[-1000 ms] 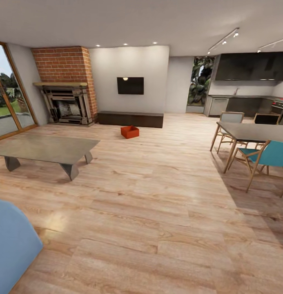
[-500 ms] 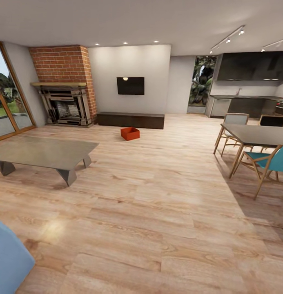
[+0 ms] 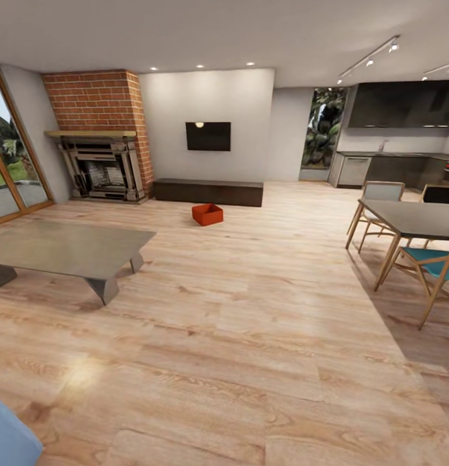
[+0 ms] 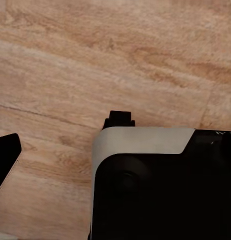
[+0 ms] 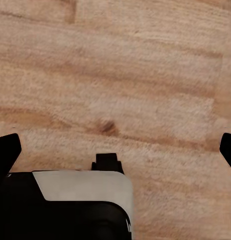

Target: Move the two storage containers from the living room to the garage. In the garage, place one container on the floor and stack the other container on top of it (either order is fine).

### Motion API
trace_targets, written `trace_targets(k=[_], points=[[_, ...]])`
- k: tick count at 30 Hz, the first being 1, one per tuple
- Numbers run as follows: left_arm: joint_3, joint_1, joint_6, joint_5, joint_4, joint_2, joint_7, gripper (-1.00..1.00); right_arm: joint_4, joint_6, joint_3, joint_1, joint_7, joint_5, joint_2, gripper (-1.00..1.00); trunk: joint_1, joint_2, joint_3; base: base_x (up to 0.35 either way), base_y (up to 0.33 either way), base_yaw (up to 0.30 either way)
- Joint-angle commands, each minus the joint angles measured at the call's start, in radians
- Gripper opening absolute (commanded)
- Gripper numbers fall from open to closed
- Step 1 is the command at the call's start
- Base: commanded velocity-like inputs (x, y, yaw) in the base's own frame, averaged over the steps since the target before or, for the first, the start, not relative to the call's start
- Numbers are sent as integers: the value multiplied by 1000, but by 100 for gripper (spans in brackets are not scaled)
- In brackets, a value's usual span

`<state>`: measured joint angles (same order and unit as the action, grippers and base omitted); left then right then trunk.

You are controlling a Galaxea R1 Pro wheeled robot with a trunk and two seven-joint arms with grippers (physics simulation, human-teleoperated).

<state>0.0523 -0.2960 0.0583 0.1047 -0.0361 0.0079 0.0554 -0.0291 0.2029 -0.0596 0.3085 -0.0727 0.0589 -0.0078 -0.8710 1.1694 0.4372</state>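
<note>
Right hand (image 5: 117, 149): open, black fingertips (image 5: 6, 150) wide apart, nothing between, over bare wood floor (image 5: 125, 75). Left hand (image 4: 8, 157): one dark fingertip at frame edge, open or closed cannot tell; over same planks, beside white-and-black robot body (image 4: 145, 150).

Head view: living room. One red-orange container (image 3: 207, 214), deep and squarish, lidless, upright on floor far across room. Sits just in front of long dark cabinet (image 3: 208, 192), apart from it, roughly under wall TV (image 3: 208, 136). Brick fireplace (image 3: 104, 162) to its left. Grey low table (image 3: 62, 246) nearer, at left, well apart from container. Dining table (image 3: 412, 217) with wooden chairs, one teal (image 3: 438, 265), at right. Dark kitchen units (image 3: 399, 168) behind. Blue rounded shape (image 3: 7, 433) at lower left corner, identity unclear.
</note>
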Motion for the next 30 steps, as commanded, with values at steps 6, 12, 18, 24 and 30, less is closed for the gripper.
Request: trace_targets(k=[6,12,18,24,30], points=[[6,-2,6,10,-4,0,1,100,-3,6,-6,1,-2,6,0,100,-1,1,1,339,11,0],[6,-2,6,9,-4,0,0,100,-3,6,-6,1,-1,6,0,100,-1,1,1,339,0,0],[6,-2,6,9,-4,0,0,100,-3,6,-6,1,-2,6,0,100,-1,1,1,339,0,0],[6,-2,6,8,-4,0,0,100,-3,6,-6,1,-1,6,0,100,-1,1,1,339,0,0],[6,-2,6,8,-4,0,0,100,-3,6,-6,1,-2,6,0,100,-1,1,1,339,0,0]])
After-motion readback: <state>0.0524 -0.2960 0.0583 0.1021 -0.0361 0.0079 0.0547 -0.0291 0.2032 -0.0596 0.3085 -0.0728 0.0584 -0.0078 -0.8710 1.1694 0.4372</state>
